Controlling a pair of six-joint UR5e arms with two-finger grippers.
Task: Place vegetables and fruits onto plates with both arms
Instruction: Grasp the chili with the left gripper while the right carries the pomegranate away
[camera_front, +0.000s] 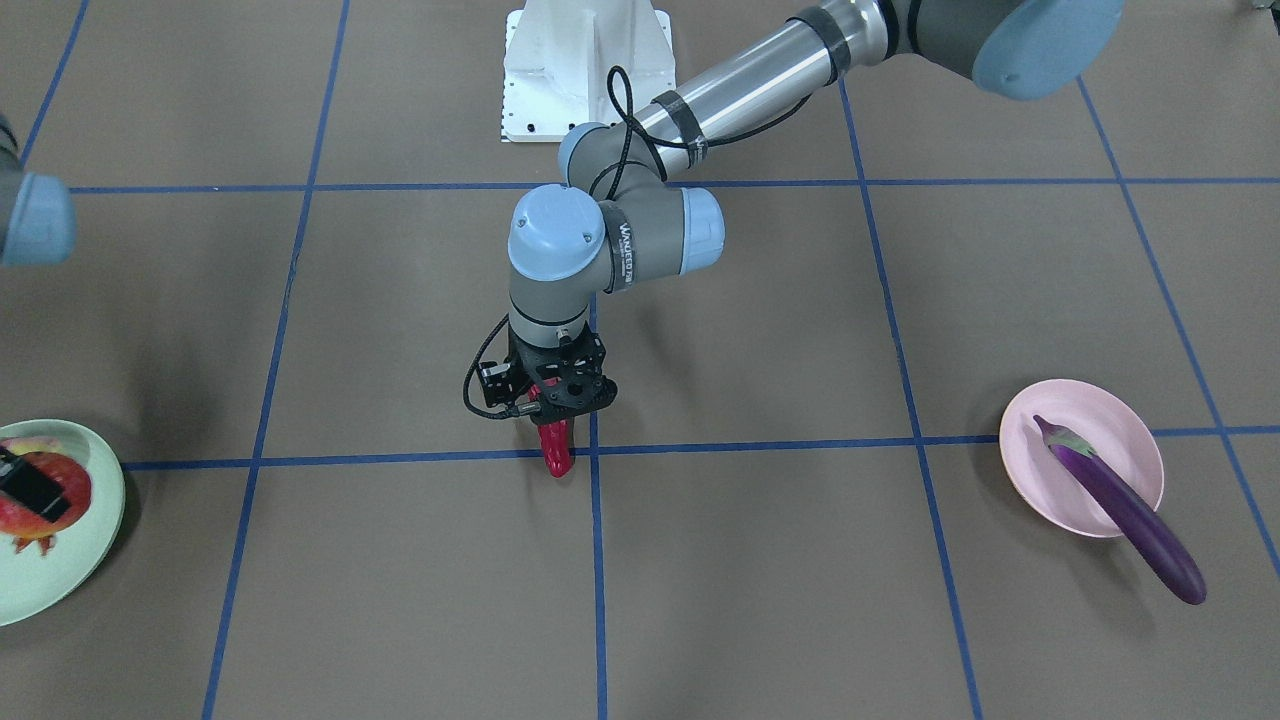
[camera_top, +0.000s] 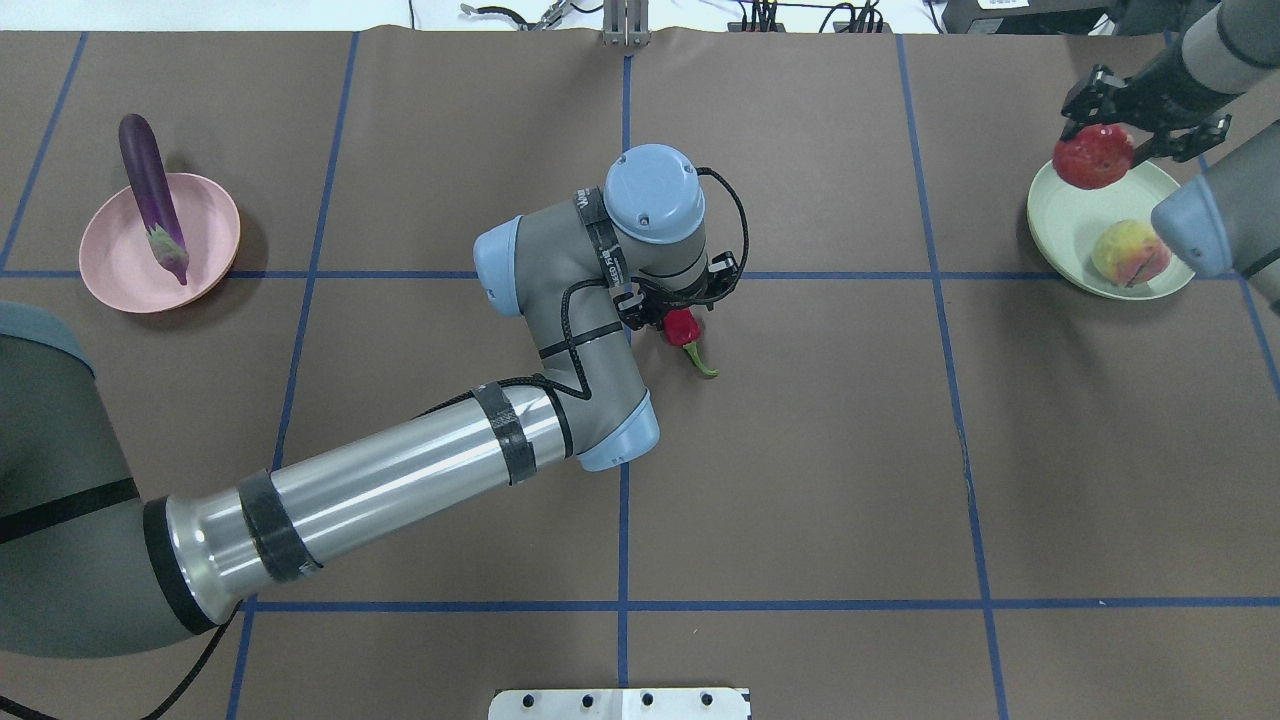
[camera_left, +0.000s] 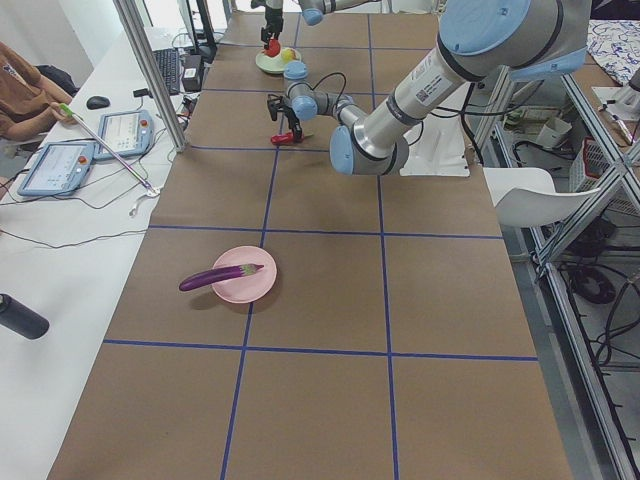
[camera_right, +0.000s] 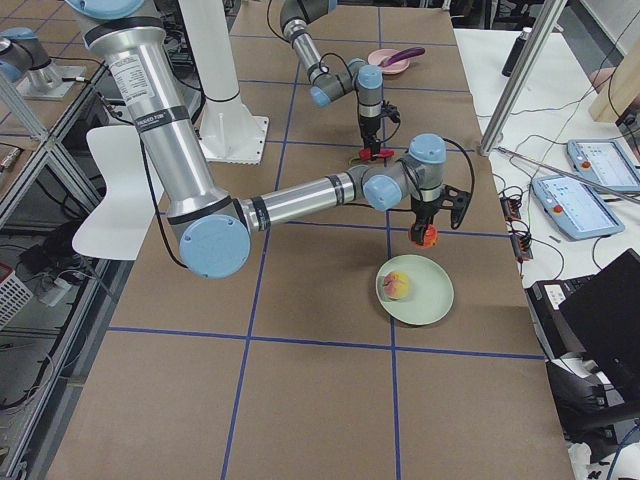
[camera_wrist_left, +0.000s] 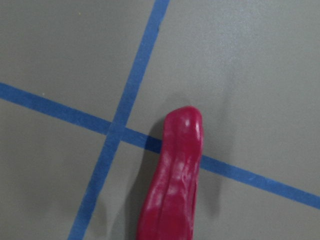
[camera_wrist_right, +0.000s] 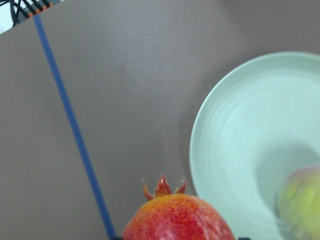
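My left gripper (camera_top: 680, 318) is still open and closing around the red chili pepper (camera_top: 683, 328), which lies on the table's middle, by a blue tape crossing (camera_wrist_left: 116, 131); its green stem (camera_top: 704, 362) points toward the robot. The chili (camera_front: 556, 450) also shows in the front view. My right gripper (camera_top: 1100, 140) is shut on the pomegranate (camera_top: 1092, 158) and holds it above the far rim of the mint green plate (camera_top: 1065, 215). The peach (camera_top: 1130, 252) lies on that plate. The purple eggplant (camera_top: 150, 190) lies across the pink plate (camera_top: 210, 240), its tip overhanging the rim.
Brown table cover with blue tape grid lines (camera_top: 624, 480). The white base block (camera_front: 585, 70) stands at the robot's edge. My left arm's forearm (camera_top: 400, 480) stretches low across the left half. Operators' tablets and cables (camera_left: 90, 150) lie on the side bench.
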